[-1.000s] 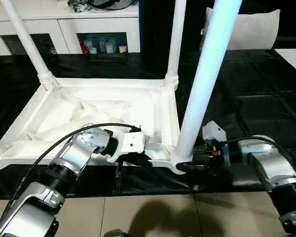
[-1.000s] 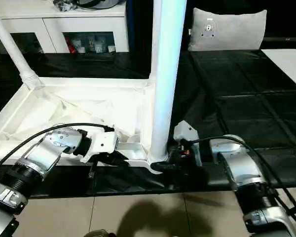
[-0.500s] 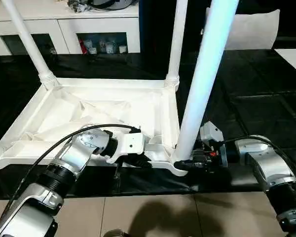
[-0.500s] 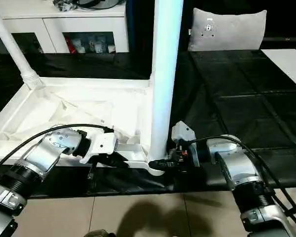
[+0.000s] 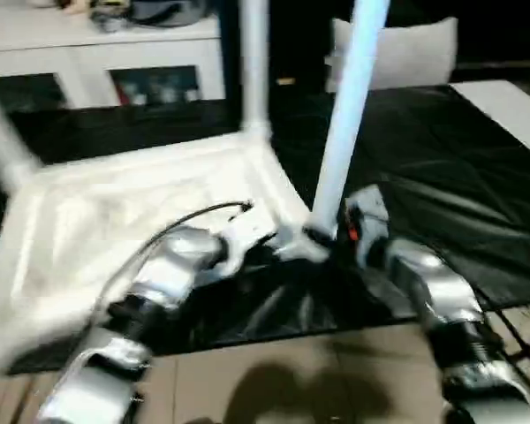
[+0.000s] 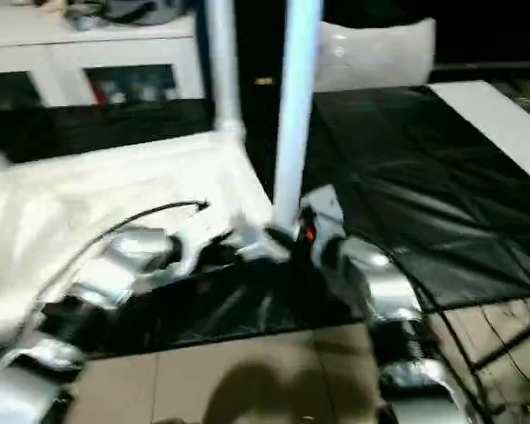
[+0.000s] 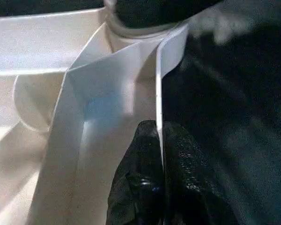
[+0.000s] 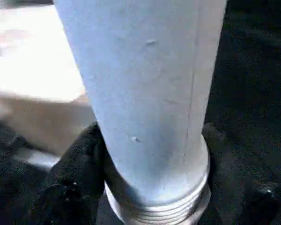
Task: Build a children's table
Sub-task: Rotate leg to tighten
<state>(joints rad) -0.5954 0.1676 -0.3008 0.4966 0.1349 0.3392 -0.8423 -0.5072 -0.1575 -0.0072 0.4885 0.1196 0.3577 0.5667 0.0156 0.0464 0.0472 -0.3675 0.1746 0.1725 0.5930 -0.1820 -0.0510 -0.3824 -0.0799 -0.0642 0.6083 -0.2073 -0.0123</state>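
The top point(image 5: 141, 185) lies underside-up on the black mat point(image 5: 442, 168). My left gripper point(image 7: 161, 140) pinches its thin rim; my right gripper point(image 8: 152, 187) clamps the near leg point(image 5: 344, 115) at its threaded base. I judge the plastic light, stiff, slippery: grip low, near the socket.

We are seeing a white tapered leg point(image 8: 150, 89) rising upright, its ribbed collar at the base. Our right gripper point(image 8: 154, 164) is clasping it just above that collar, one black finger point(image 8: 79, 168) pressing one side and another on the opposite side. The white table top point(image 8: 37, 79) is lying beside it.
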